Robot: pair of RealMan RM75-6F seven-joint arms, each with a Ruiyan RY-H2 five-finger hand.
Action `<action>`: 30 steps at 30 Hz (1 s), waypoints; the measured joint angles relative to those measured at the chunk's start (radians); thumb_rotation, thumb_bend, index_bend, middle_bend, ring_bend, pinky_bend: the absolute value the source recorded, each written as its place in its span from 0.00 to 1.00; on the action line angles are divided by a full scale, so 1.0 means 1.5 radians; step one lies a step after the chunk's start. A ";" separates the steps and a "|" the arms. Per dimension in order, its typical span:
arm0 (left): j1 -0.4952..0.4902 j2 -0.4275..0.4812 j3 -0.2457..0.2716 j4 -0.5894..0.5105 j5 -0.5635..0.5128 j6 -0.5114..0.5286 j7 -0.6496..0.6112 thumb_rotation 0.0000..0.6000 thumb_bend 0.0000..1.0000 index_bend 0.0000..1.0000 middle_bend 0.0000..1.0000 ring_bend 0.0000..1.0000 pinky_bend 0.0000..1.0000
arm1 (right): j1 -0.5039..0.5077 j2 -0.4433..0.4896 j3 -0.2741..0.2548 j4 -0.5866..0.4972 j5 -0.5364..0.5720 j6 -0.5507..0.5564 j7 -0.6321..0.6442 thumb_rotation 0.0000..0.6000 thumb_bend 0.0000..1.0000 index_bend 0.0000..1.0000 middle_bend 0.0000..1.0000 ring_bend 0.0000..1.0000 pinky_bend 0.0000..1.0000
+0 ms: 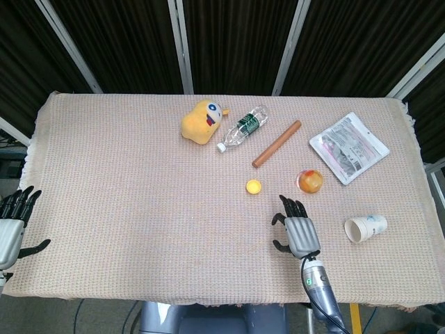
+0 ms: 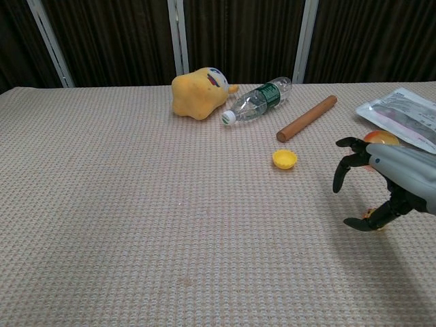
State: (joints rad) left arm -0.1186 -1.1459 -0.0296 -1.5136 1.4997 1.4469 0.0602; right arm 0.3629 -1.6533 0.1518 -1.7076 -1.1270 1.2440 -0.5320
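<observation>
Here, a table (image 1: 125, 174) under a woven beige cloth fills the scene. At its near left edge the left hand (image 1: 12, 226) hovers palm down, fingers spread, holding nothing. Near the front, right of centre, the right hand (image 1: 299, 232) hovers palm down with fingers spread and curled over a small yellow duck (image 2: 368, 214), which is mostly hidden beneath it. Whether the fingers touch the duck cannot be told. Far across lie a yellow plush toy (image 1: 201, 120), a water bottle (image 1: 242, 128), a wooden rod (image 1: 277, 143) and a foil packet (image 1: 348, 147). Closer lie a paper cup (image 1: 364, 227) on its side, an orange jelly cup (image 1: 309, 181) and a yellow cap (image 1: 254, 186).
</observation>
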 measured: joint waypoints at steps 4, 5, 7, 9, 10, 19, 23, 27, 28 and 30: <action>0.000 0.001 0.001 -0.001 0.002 0.001 0.001 1.00 0.00 0.00 0.00 0.00 0.10 | 0.012 -0.011 0.008 0.019 0.015 -0.012 -0.007 1.00 0.19 0.44 0.00 0.00 0.00; 0.000 0.001 0.001 -0.001 0.003 0.002 0.001 1.00 0.00 0.00 0.00 0.00 0.10 | 0.015 -0.014 0.009 0.026 0.019 -0.015 -0.009 1.00 0.19 0.44 0.00 0.00 0.00; 0.001 0.001 0.001 -0.001 0.005 0.005 0.003 1.00 0.00 0.00 0.00 0.00 0.10 | 0.021 -0.019 0.010 0.035 0.025 -0.021 -0.012 1.00 0.19 0.43 0.00 0.00 0.00; 0.001 0.001 0.002 -0.001 0.006 0.005 0.003 1.00 0.00 0.00 0.00 0.00 0.10 | 0.025 -0.023 0.010 0.045 0.030 -0.027 -0.014 1.00 0.19 0.43 0.00 0.00 0.00; 0.001 0.001 0.002 0.000 0.006 0.004 0.002 1.00 0.00 0.00 0.00 0.00 0.10 | 0.027 -0.024 0.010 0.049 0.032 -0.029 -0.014 1.00 0.19 0.43 0.00 0.00 0.00; 0.001 0.001 0.002 -0.001 0.004 0.004 0.001 1.00 0.00 0.00 0.00 0.00 0.10 | 0.035 -0.024 0.011 0.076 0.048 -0.051 0.012 1.00 0.21 0.44 0.00 0.00 0.00; 0.001 0.002 0.002 -0.002 0.004 0.004 0.001 1.00 0.00 0.00 0.00 0.00 0.10 | 0.038 -0.022 0.010 0.088 0.046 -0.059 0.023 1.00 0.22 0.44 0.00 0.00 0.00; 0.002 0.002 0.002 -0.003 0.002 0.002 -0.001 1.00 0.00 0.00 0.00 0.00 0.10 | 0.040 -0.017 0.011 0.097 0.049 -0.066 0.037 1.00 0.23 0.44 0.00 0.00 0.00; 0.001 0.002 0.002 -0.003 0.002 0.002 -0.002 1.00 0.00 0.00 0.00 0.00 0.10 | 0.040 -0.015 0.011 0.098 0.049 -0.067 0.041 1.00 0.24 0.45 0.00 0.00 0.00; 0.001 0.003 0.002 -0.004 0.002 0.002 -0.002 1.00 0.00 0.00 0.00 0.00 0.10 | 0.039 -0.011 0.010 0.100 0.050 -0.069 0.048 1.00 0.24 0.45 0.00 0.00 0.00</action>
State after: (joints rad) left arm -0.1167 -1.1418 -0.0258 -1.5191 1.5032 1.4494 0.0574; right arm 0.4217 -1.6705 0.1675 -1.5571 -1.0517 1.1409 -0.4599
